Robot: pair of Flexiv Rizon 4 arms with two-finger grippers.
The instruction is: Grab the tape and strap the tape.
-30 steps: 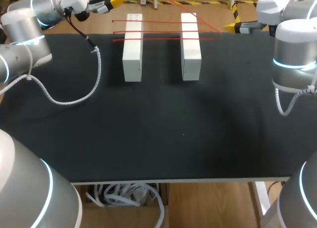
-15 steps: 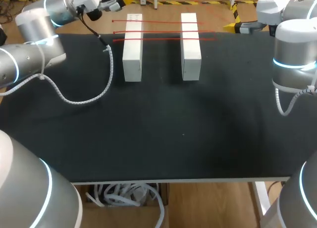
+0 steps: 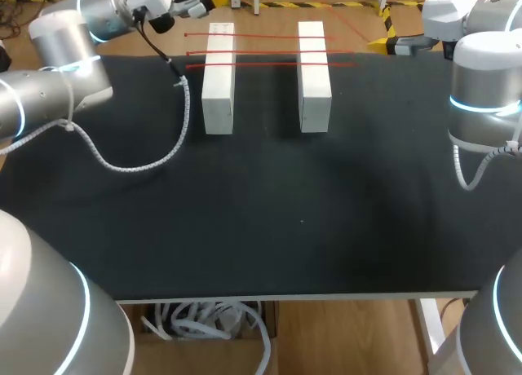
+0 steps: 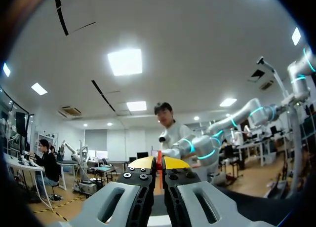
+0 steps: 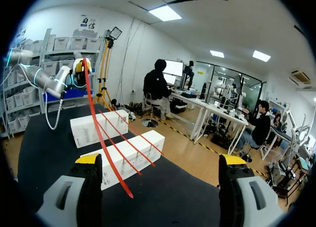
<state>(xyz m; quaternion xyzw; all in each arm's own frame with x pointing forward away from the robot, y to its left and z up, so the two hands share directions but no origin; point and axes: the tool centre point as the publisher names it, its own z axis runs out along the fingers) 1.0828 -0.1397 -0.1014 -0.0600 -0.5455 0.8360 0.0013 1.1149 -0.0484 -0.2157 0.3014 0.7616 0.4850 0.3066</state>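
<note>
Red tape (image 4: 159, 160) sits pinched in the left end effector (image 4: 159, 164); the right end effector (image 5: 160, 160) gapes wide.

The counter (image 3: 261, 228) is matte black. A block (image 3: 218, 81) and a second block (image 3: 314, 77) are plain white, crossed by thin red tape (image 3: 269, 53). The left gripper (image 4: 159, 163) and right gripper (image 5: 160, 160) have yellow tips on grey. The left arm (image 3: 49, 81) and right arm (image 3: 485, 90) are silver with cyan rings.
</note>
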